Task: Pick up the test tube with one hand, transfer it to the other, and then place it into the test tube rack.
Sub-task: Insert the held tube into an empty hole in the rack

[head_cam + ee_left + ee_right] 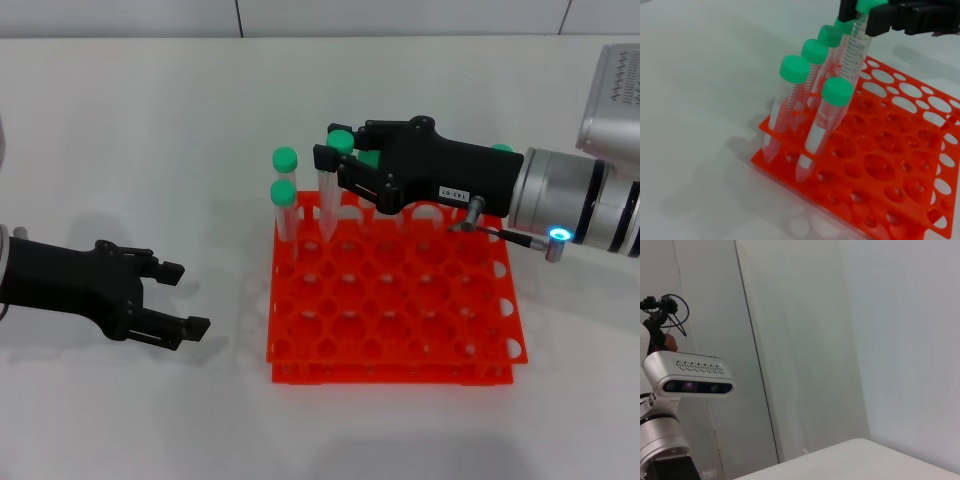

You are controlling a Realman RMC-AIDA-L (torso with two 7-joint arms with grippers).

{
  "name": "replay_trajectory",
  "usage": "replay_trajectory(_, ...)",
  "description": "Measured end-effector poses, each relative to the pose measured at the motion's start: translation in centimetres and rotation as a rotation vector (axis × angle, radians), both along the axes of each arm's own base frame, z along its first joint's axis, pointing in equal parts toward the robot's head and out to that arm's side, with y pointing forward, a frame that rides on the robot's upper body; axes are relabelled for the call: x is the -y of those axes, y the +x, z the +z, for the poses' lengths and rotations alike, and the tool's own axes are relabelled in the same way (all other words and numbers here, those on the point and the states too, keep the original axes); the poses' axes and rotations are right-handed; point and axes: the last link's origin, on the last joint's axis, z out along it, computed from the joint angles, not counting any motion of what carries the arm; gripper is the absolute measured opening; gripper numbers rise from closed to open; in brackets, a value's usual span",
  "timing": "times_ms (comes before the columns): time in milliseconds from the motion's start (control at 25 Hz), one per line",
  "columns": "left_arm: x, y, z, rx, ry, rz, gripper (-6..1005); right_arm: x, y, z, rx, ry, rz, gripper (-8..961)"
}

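1. The test tube rack stands mid-worktop.
2. Capped tubes stand in its far-left holes.
3. The right gripper hangs over the rack's far edge, holding the test tube.
4. The left gripper lies left of the rack.

The head view looks forward and down over the white tabletop, taking in the whole test tube rack. The left wrist view sits low and close to that rack, sharing its capped tubes. The right wrist view faces across the table at walls.
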Motion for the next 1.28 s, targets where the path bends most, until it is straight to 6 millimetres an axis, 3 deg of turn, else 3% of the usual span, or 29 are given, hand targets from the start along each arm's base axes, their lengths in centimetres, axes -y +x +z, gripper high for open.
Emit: replay_trajectory(1280, -0.06, 0.27, -0.29, -0.002, -0.007, -0.030, 874, 0.10, 0.04, -0.94, 0.018, -0.008, 0.002, 265)
